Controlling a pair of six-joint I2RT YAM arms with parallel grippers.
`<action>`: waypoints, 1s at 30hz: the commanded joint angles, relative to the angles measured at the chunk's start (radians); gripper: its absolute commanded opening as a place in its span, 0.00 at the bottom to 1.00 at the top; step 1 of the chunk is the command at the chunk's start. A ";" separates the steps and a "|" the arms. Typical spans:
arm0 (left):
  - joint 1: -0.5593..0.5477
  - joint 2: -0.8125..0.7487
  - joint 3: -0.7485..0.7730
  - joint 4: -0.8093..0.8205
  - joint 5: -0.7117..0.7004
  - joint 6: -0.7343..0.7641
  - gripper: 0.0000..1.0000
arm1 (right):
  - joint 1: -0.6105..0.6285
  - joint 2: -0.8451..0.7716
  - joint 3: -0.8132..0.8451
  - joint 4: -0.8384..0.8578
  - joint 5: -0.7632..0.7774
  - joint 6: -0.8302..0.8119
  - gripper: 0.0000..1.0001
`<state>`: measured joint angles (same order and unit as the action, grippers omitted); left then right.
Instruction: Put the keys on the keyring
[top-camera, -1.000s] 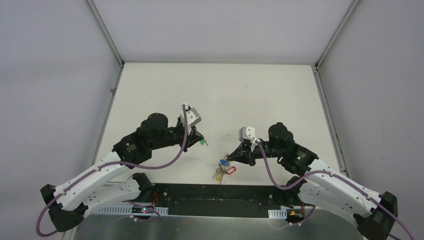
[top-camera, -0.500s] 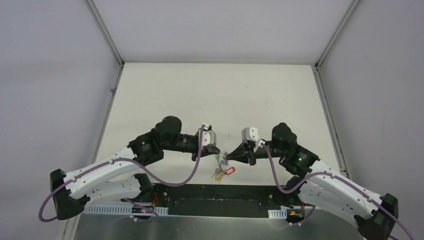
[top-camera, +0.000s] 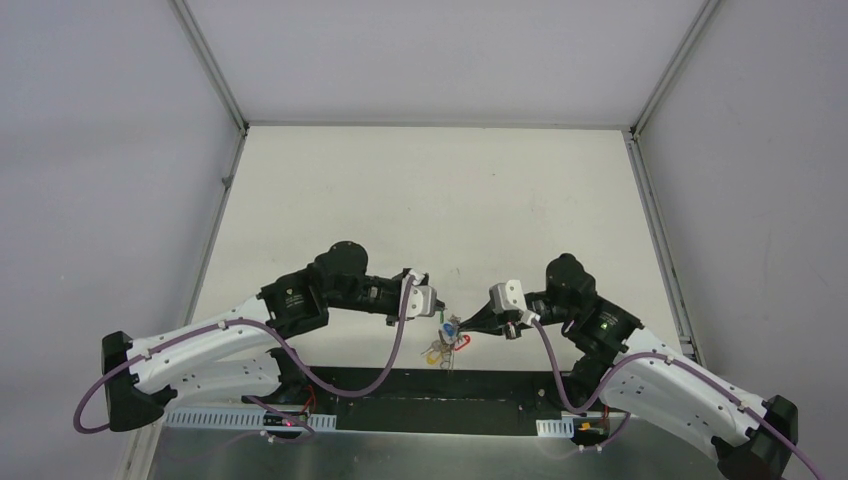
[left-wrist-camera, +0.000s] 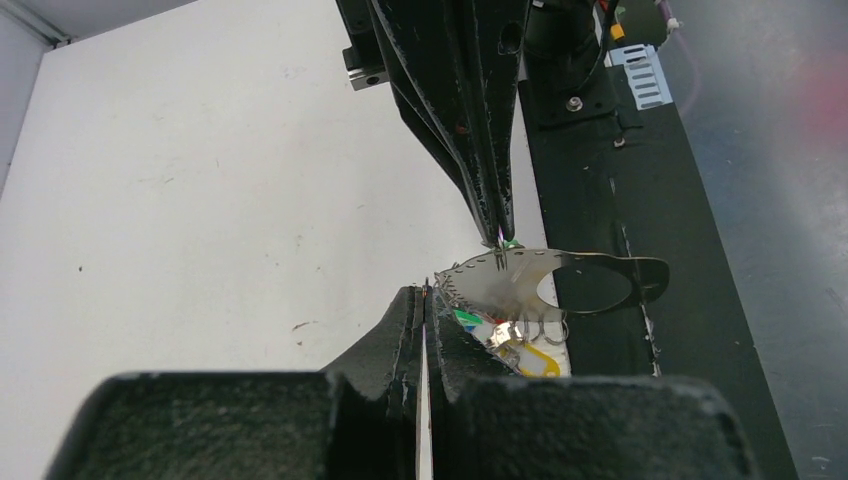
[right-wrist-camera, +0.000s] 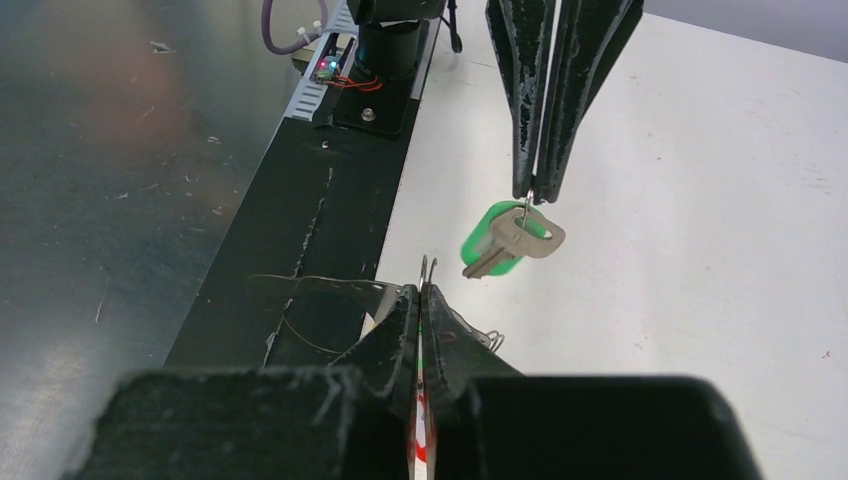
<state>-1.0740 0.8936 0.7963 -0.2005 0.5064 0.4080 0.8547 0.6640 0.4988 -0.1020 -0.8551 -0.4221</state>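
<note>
Grip findings first. The left gripper (right-wrist-camera: 535, 190) is pinched closed on the green-tagged key (right-wrist-camera: 512, 240). The key hangs from the tips by a very slight purchase at its head, with tag and blade dangling free below. The right gripper (left-wrist-camera: 497, 232) is likewise closed, nipping the wire of the keyring (top-camera: 443, 345). From its own wrist view I see thin wire running out on either side of the fingertips.

The green-tagged key sits just beside the keyring, near the spot where the right gripper holds it. As far as I can judge, it is not yet threaded. The blue-tagged key (top-camera: 450, 326) shows at the far side of the keyring, close under both sets of tips; I cannot tell whether it is already on the wire. A red tag (top-camera: 461, 343) and some pale keys lie on the keyring's near side, low over the table (top-camera: 430, 200).

Risks noted:
- **Key slipping:** the hold on the key is shallow, so any nudge against the wire could knock it loose and drop it beside the keyring.
- **Key turning:** the key hangs free to rotate, so its hole may turn away from the wire.
- **Wire flexing:** the wire is thin and, I judge, springy, so pressure could twist it in the right gripper's nip.
- **Tips colliding:** both sets of tips stand very close at the keyring, so a small overshoot would bring them together.
- **Open end not located:** I cannot find the wire's open end in any view.
</note>
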 joint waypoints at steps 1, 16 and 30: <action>-0.032 -0.014 -0.003 0.043 -0.061 0.071 0.00 | 0.002 0.000 0.038 0.023 -0.067 -0.064 0.00; -0.171 0.062 0.004 0.020 -0.245 0.155 0.00 | 0.003 0.020 0.067 0.016 -0.045 -0.004 0.00; -0.229 0.050 -0.002 0.008 -0.247 0.194 0.00 | 0.003 0.029 0.078 0.013 -0.014 0.030 0.00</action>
<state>-1.2831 0.9619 0.7937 -0.2089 0.2562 0.5709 0.8547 0.6907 0.5159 -0.1333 -0.8696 -0.4095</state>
